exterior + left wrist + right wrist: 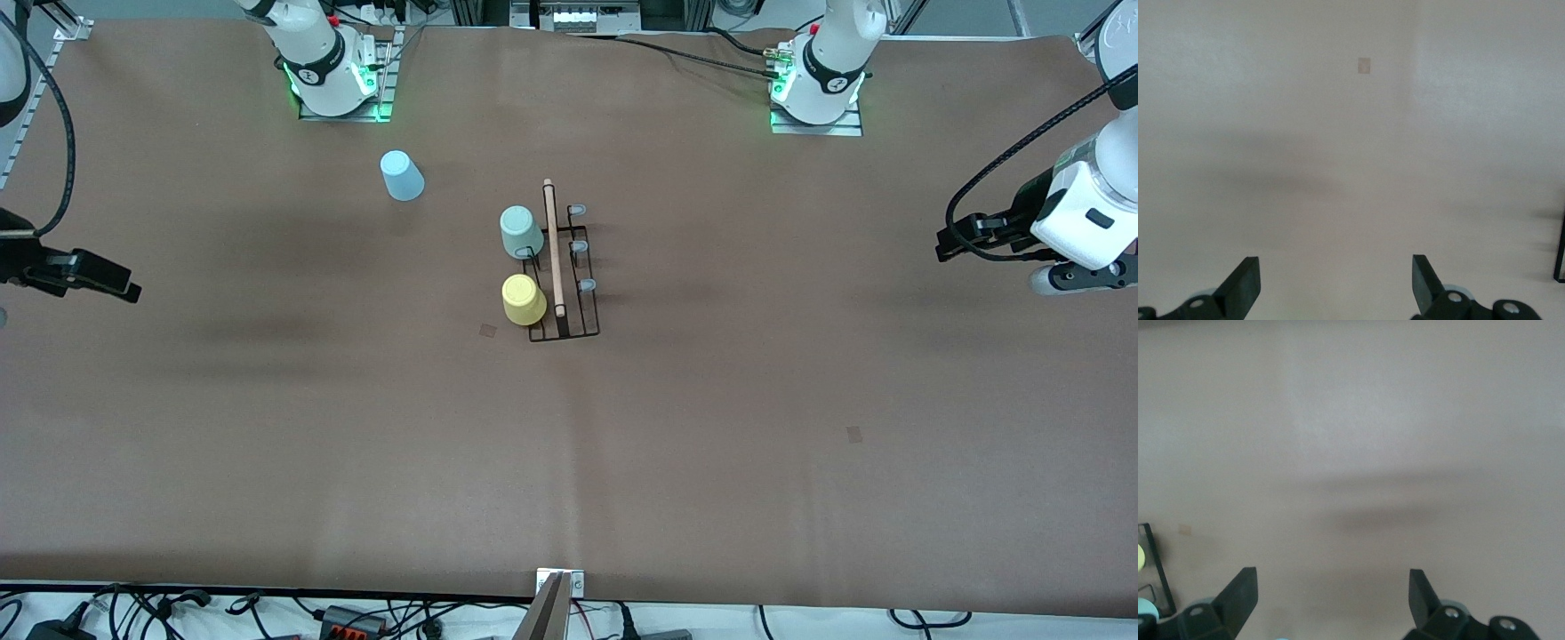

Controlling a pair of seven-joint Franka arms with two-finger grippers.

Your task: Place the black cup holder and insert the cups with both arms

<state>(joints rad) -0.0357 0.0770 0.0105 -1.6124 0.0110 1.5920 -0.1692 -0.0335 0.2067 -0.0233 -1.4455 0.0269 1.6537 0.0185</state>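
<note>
Black cup holder [564,276] carries mint cup [520,231] and yellow cup [524,300]; blue cup [402,175] stands apart. We see left gripper [1337,288] and right gripper [1333,602] wide open, empty.

Two cups [523,267] on rack [564,311], third [402,175] apart.

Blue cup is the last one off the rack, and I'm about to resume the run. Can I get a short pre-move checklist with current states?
1. Black cup holder standing on the table: ok.
2. Mint green cup on a peg: ok.
3. Yellow cup on a peg: ok.
4. Light blue cup on the rack: not ok; it sits apart, nearer the right arm's base.
5. Right tool open, holding nothing: ok.
6. Left tool open, waiting at its end of the table: ok.
</note>
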